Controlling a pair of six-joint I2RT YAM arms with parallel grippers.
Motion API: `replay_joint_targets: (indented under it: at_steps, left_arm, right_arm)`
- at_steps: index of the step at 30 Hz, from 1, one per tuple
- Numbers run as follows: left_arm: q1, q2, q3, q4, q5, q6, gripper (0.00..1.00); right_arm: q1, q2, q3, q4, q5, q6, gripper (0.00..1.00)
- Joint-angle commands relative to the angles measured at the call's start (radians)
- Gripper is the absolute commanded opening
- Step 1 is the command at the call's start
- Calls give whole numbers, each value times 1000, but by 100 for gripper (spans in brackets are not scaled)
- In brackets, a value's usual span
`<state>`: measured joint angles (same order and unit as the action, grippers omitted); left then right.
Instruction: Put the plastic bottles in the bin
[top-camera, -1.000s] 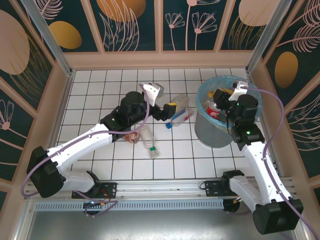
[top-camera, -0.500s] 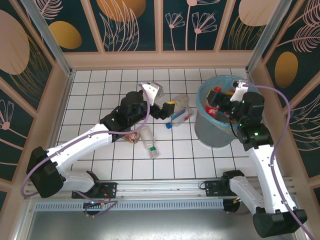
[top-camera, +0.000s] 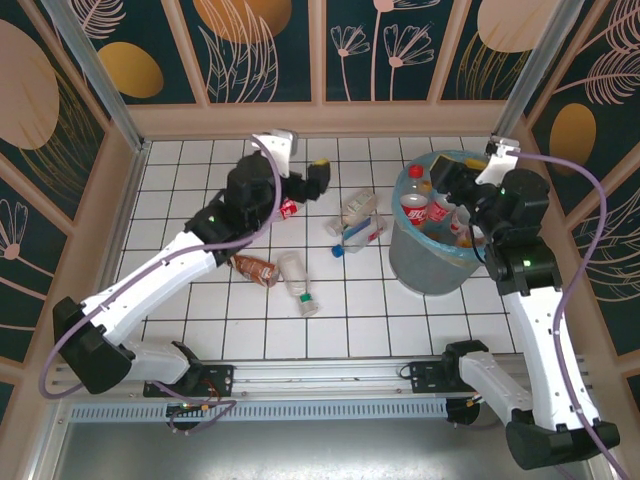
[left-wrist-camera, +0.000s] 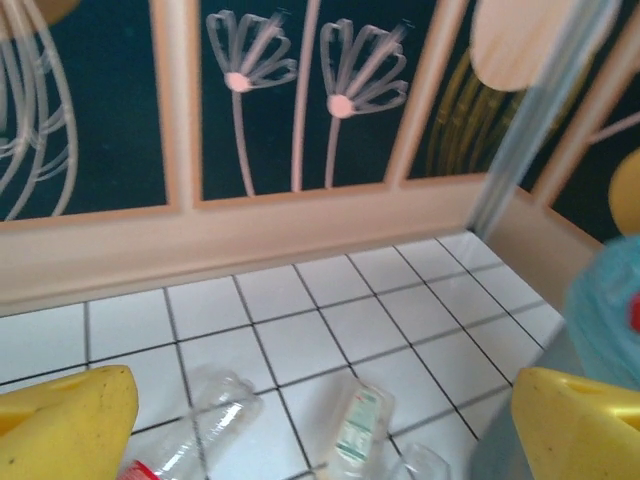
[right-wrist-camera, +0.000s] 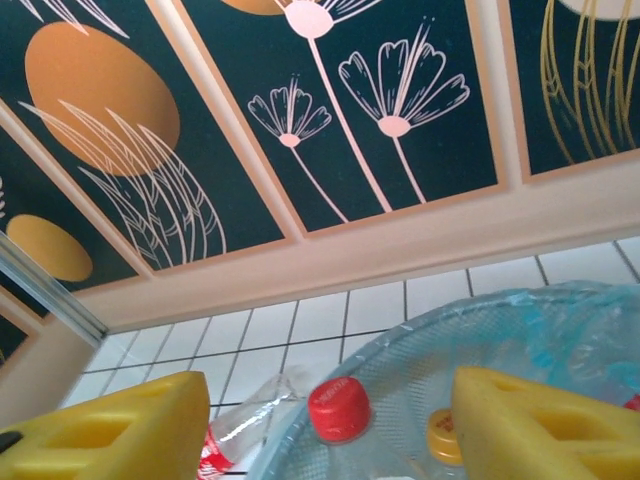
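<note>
The left pincer (left-wrist-camera: 320, 405) hangs over the white tiled surface (top-camera: 200, 180), its yellow fingers (left-wrist-camera: 65, 425) spread wide with nothing between them. The right pincer (right-wrist-camera: 330, 395) hovers above the bin (top-camera: 415, 262), less widely open and empty. Some plastic bottles (top-camera: 418, 208) lie inside the bin, among them a red-capped bottle (right-wrist-camera: 338, 410). Others lie on the tiles: two clear bottles (top-camera: 360, 222) just left of the bin, and a brown bottle (top-camera: 253, 268) nearer the arm bases.
</note>
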<state>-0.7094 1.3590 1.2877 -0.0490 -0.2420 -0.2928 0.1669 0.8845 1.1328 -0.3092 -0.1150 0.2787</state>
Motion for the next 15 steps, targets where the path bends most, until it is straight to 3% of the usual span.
replay_joint_targets:
  at_steps: [1,4,10,15]
  left_arm:
    - [89,39,24,-63,83,-131,95]
    - [146,52,27,-71,115,-173,95]
    - [350,130,-7,-89,290,-271,92]
    - [369,260,-1,-118,244,103,97]
  right_arm:
    - [39,39,26,74,-37,32,62]
    - [147,82,35,100,22,17,61]
    - [440,227,98,121,193,-71,61]
    - [552,348,114,167,148,-89,62]
